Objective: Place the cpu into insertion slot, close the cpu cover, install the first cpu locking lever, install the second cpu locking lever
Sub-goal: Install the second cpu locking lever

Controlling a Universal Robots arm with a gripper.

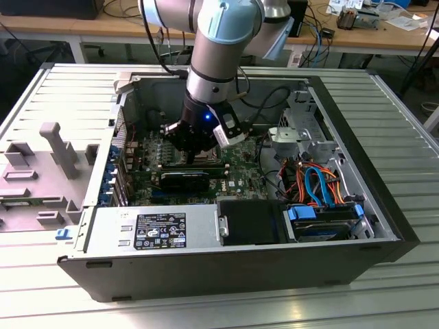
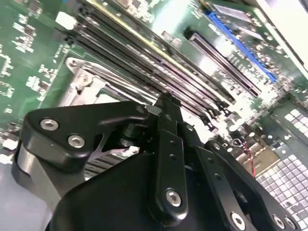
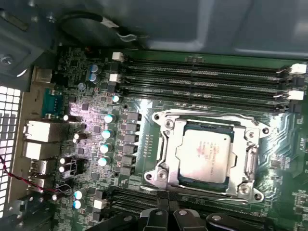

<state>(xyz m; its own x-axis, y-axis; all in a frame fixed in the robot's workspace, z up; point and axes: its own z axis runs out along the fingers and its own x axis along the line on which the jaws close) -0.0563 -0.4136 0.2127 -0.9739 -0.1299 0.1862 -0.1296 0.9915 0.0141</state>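
In the first wrist view the cpu (image 3: 202,154) lies flat with its silver-grey top up, seated in the insertion slot (image 3: 161,175) on the green board. The cpu cover (image 3: 169,144) is down around it as a silver frame. Thin wire levers run along two opposite sides of the socket (image 3: 211,115) (image 3: 207,193). My gripper (image 3: 168,219) hovers just beside the socket's edge, black fingers together with nothing between them. The second wrist view has the gripper (image 2: 166,101) tip close to the socket's silver hardware (image 2: 82,82). In the exterior view the gripper (image 1: 188,154) reaches down into the open computer case.
Long black memory slots (image 3: 202,77) flank the socket. A power supply (image 1: 154,229), a drive bay with blue brackets (image 1: 322,223) and orange and blue cables (image 1: 312,181) fill the case's near side. Case walls (image 1: 357,137) surround the board. A grey fixture (image 1: 58,147) stands at the exterior view's left.
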